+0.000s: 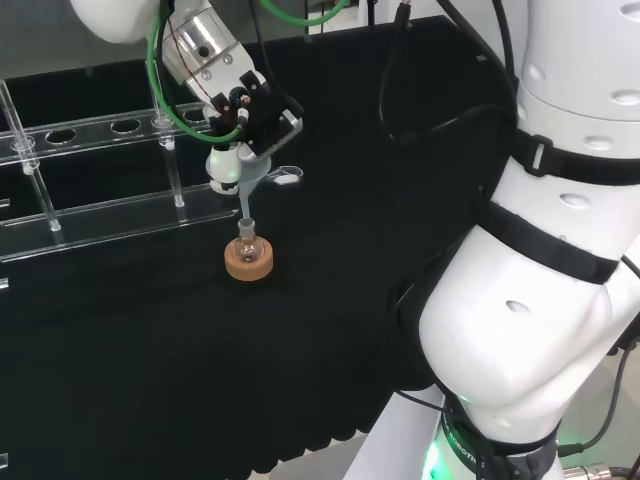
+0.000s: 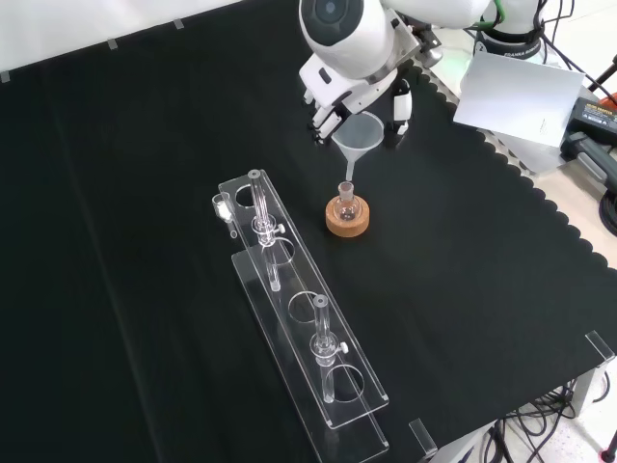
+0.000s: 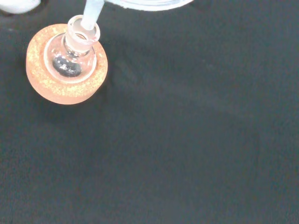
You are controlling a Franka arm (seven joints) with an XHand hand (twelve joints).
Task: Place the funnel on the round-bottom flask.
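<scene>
A small clear round-bottom flask point(image 1: 247, 246) point(image 2: 347, 202) point(image 3: 72, 56) stands upright on a cork ring point(image 1: 248, 262) point(image 2: 347, 220) point(image 3: 65, 91) on the black cloth. The hand point(image 1: 253, 110) point(image 2: 339, 95) holds a clear funnel point(image 1: 248, 180) point(image 2: 355, 135) by its cone, fingers curled round it. The funnel's stem point(image 3: 90, 15) points down and its tip sits at the flask's mouth, just inside the neck in the wrist view. The funnel leans slightly.
A long clear plastic test-tube rack point(image 1: 90, 190) point(image 2: 304, 318) with round holes and upright posts lies beside the flask, left of it in both views. A small clear piece point(image 2: 223, 205) lies at the rack's far end. The cloth's scalloped edge point(image 2: 540, 207) runs at the front view's right.
</scene>
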